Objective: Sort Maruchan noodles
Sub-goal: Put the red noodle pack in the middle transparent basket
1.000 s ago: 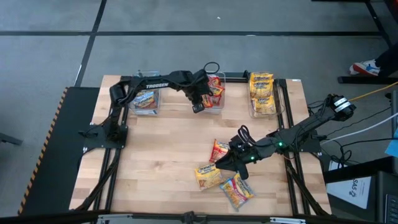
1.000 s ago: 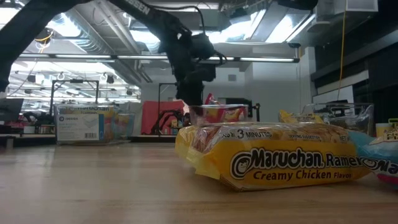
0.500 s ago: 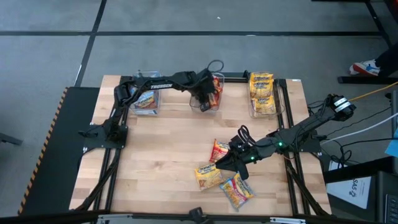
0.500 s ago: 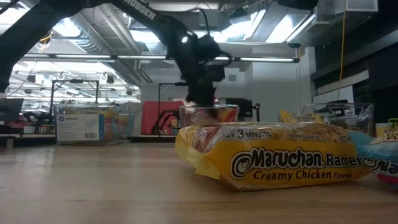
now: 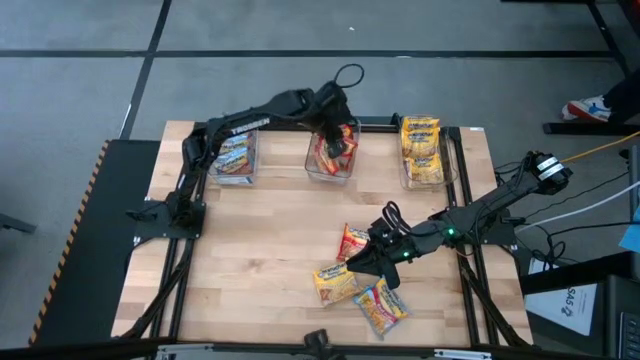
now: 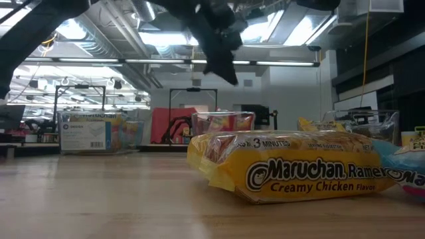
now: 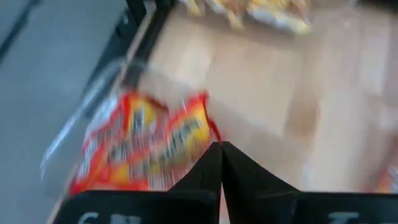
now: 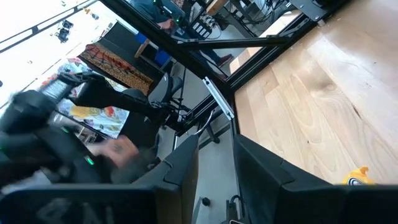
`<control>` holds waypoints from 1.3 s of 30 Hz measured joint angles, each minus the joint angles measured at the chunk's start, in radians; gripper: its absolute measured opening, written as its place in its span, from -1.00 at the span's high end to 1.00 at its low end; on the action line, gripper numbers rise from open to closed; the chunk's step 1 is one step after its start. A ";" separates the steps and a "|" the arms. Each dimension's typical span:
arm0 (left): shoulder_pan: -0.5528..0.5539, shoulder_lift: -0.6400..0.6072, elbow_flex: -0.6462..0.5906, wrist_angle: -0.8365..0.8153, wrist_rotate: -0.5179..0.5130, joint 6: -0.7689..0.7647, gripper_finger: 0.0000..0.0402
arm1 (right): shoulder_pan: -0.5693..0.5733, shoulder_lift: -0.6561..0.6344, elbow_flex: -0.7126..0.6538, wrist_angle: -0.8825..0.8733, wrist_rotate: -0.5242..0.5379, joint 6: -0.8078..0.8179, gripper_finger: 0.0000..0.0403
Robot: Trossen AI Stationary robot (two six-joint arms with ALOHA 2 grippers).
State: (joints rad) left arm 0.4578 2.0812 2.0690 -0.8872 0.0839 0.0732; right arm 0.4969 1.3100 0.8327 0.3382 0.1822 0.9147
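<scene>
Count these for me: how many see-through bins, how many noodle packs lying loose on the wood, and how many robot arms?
Clear plastic bins: 3
Loose crinkly plastic noodle packets on the wooden table: 3
Dark robot arms: 2
Total: 8

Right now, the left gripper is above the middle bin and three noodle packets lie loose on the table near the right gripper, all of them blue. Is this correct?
Not quite: only one is blue. In the high view one loose packet is red, one is yellow and one is blue. The left gripper is above the middle bin, and the packets do lie near the right gripper.
</scene>
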 joint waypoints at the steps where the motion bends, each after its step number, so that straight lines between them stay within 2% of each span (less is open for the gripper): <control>1: -0.001 0.000 0.049 -0.099 0.004 0.000 1.00 | 0.000 0.000 0.000 -0.002 -0.008 0.000 0.46; 5: -0.011 -0.003 0.223 -0.576 0.039 -0.042 1.00 | 0.000 0.000 0.000 -0.015 -0.056 0.000 0.46; 7: -0.037 -0.004 0.261 -0.709 0.060 -0.075 1.00 | 0.000 0.000 0.000 -0.036 -0.080 -0.002 0.46; 9: -0.072 -0.033 0.240 -0.671 0.103 -0.118 1.00 | 0.000 0.000 0.000 -0.067 -0.087 -0.002 0.46; 11: -0.103 -0.074 0.238 -0.692 0.188 -0.130 1.00 | 0.000 0.000 0.000 -0.104 -0.071 -0.001 0.46; 13: -0.141 -0.116 0.243 -0.680 0.228 -0.128 1.00 | 0.000 0.000 0.001 -0.167 0.000 0.004 0.46; 17: -0.239 -0.182 0.226 -0.683 0.223 -0.172 1.00 | -0.034 0.000 0.001 -0.238 0.151 0.032 0.46; 22: -0.388 -0.308 0.178 -0.681 0.185 -0.236 1.00 | -0.199 0.002 0.000 -0.262 0.153 -0.034 0.46; 27: -0.595 -0.457 -0.008 -0.681 0.068 -0.271 1.00 | -0.386 0.005 0.000 -0.286 0.226 -0.091 0.46; 31: -0.749 -0.594 -0.198 -0.646 -0.138 -0.433 1.00 | -0.498 0.005 0.022 -0.338 0.200 -0.134 0.48; 34: -0.817 -0.684 -0.342 -0.533 -0.280 -0.557 1.00 | -0.555 0.019 0.123 -0.534 0.193 -0.164 0.58; 37: -0.847 -0.772 -0.478 -0.393 -0.356 -0.618 1.00 | -0.601 0.070 0.261 -0.730 0.185 -0.222 0.70; 39: -0.850 -0.813 -0.569 -0.302 -0.433 -0.632 1.00 | -0.631 0.123 0.360 -0.807 0.141 -0.265 0.74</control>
State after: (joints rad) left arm -0.3917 1.2686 1.4999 -1.1894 -0.3495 -0.5592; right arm -0.1339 1.4327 1.1928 -0.4684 0.3230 0.6492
